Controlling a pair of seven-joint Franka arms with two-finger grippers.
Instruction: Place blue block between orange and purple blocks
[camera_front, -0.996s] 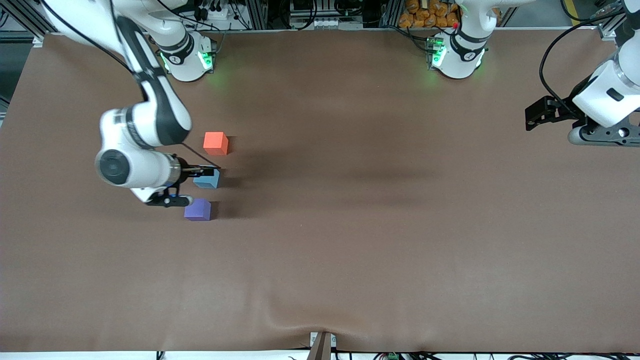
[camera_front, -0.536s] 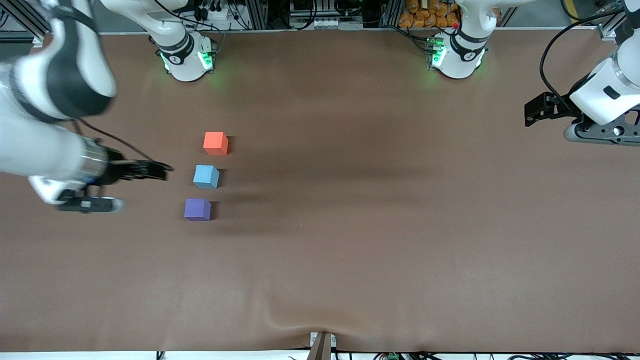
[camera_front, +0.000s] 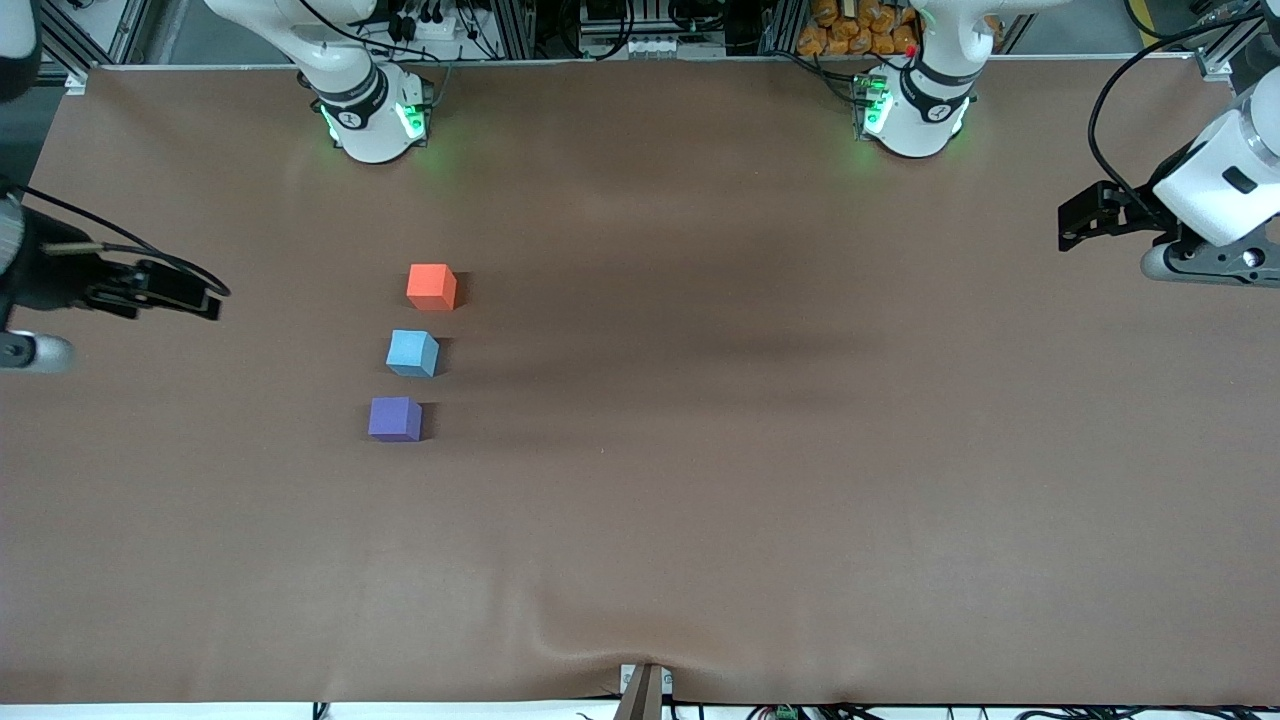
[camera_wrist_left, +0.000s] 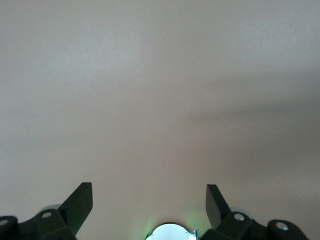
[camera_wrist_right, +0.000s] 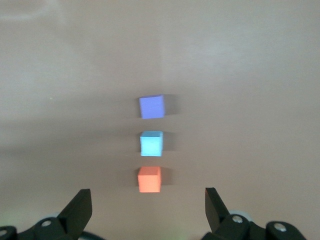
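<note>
The blue block (camera_front: 412, 353) sits on the brown table between the orange block (camera_front: 431, 286) and the purple block (camera_front: 395, 419), in one line. The orange block lies farthest from the front camera, the purple block nearest. All three also show in the right wrist view: purple block (camera_wrist_right: 151, 106), blue block (camera_wrist_right: 151, 143), orange block (camera_wrist_right: 149, 179). My right gripper (camera_front: 180, 293) is open and empty, up in the air over the table's right-arm end, apart from the blocks. My left gripper (camera_front: 1085, 222) is open and empty over the left-arm end; its wrist view shows bare table and part of an arm base.
The two arm bases (camera_front: 370, 115) (camera_front: 912, 110) stand along the table's edge farthest from the front camera. A fold in the brown table cover (camera_front: 600, 640) runs near the edge closest to the camera.
My right gripper drew back toward the right-arm end of the table, rising. The blue block stays between the other two. The left arm shifted slightly.
</note>
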